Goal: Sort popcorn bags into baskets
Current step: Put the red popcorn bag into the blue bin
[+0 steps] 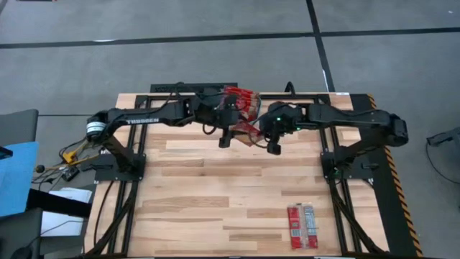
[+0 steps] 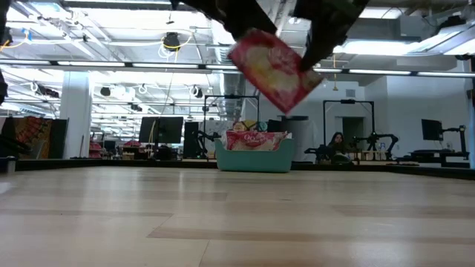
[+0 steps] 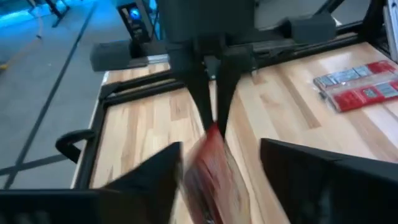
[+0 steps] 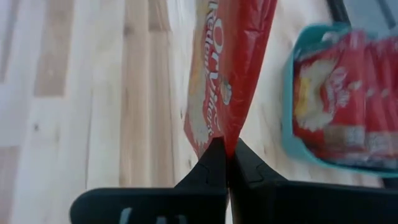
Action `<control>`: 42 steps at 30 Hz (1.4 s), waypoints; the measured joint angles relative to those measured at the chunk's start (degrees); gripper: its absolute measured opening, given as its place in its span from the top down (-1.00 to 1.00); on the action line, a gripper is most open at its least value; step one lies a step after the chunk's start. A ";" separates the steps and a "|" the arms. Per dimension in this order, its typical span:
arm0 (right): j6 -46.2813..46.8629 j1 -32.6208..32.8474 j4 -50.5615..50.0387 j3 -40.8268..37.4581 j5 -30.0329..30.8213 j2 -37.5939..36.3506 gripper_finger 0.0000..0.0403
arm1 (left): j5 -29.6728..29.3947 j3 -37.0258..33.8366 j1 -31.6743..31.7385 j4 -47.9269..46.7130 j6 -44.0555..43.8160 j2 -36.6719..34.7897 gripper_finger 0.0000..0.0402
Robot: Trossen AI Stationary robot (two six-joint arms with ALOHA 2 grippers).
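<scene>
Right hand (image 4: 227, 149) pinched on popcorn bag (image 4: 227, 68) | left hand (image 3: 217, 180) spread around it

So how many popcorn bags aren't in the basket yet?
3: one popcorn bag held up in the air by the right gripper, two bags flat on the table's near right. The basket may hide more.

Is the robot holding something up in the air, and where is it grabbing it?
Yes. The right gripper is shut on one edge of a flat red plastic popcorn bag, lifted above the table. The left gripper is open beside it.

packets (image 1: 241, 98) in basket (image 2: 253, 159)
</scene>
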 joint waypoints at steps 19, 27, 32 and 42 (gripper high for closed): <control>-11.23 -5.69 -6.12 12.45 -0.15 11.12 0.97 | 9.08 3.48 10.56 -13.53 8.61 3.57 1.00; -10.46 -9.58 1.44 13.31 8.10 12.26 0.65 | 10.48 -0.13 16.33 -2.86 8.52 3.75 1.00; -9.64 -11.63 5.75 13.35 14.09 12.25 0.40 | 13.41 -3.70 20.50 5.01 6.51 3.84 1.00; -9.62 -15.98 8.88 13.20 11.82 12.81 0.22 | 18.09 -3.53 24.15 7.96 8.04 5.89 1.00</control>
